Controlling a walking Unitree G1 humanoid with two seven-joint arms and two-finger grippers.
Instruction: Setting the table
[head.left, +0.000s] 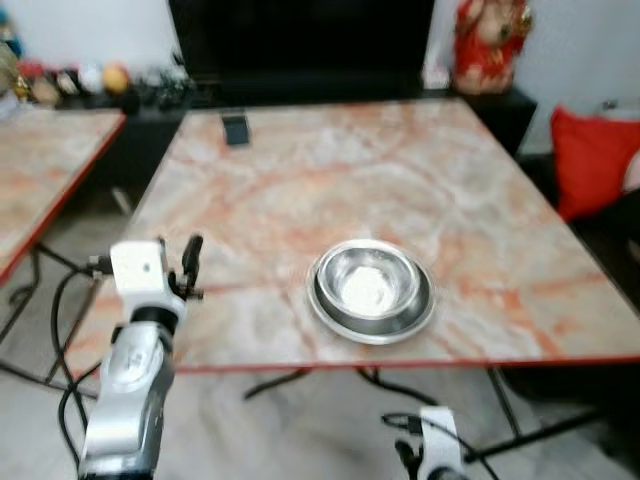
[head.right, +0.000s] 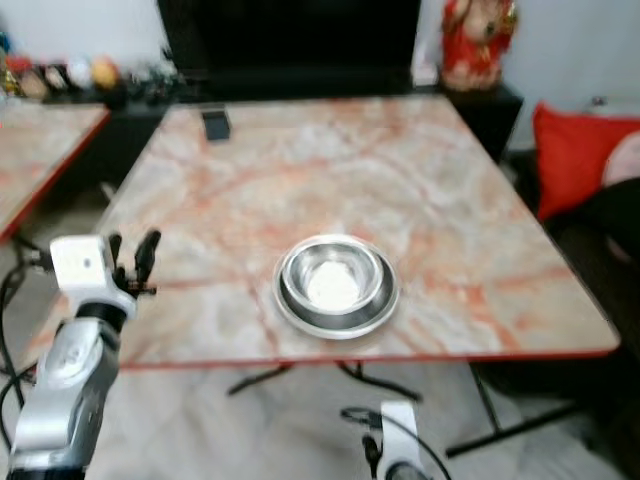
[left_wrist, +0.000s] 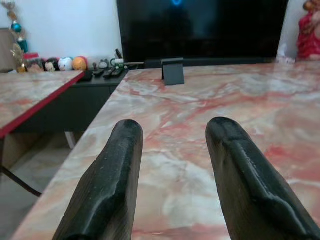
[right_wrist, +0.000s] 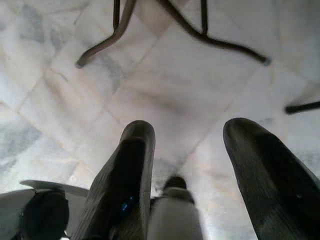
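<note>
Near the front edge of the table (head.left: 300, 180), a little right of its middle, sits the steel bowl (head.left: 371, 283), nested on a steel plate (head.left: 330, 315) whose rim shows around it. My left gripper (head.left: 188, 262) is raised at the table's front-left corner, fingers (left_wrist: 107, 185) spread wide with nothing between them, pointing across the marble toward the far edge. From that gripper the bowl lies off to the right along the front edge, well apart from it, so I judge any reach with this arm means swinging right rather than pushing forward. My right gripper (right_wrist: 187, 165) hangs below the front edge, fingers also apart and empty, aimed at the floor (right_wrist: 165, 100) and the table's legs (right_wrist: 220, 40); in the head views it sits low, almost under the bowl. I judge it the nearer arm, needing mainly to rise. The bowl is round, so it offers no long axis to line up with. A small dark stand (head.left: 236, 129) rests near the far-left corner.
</note>
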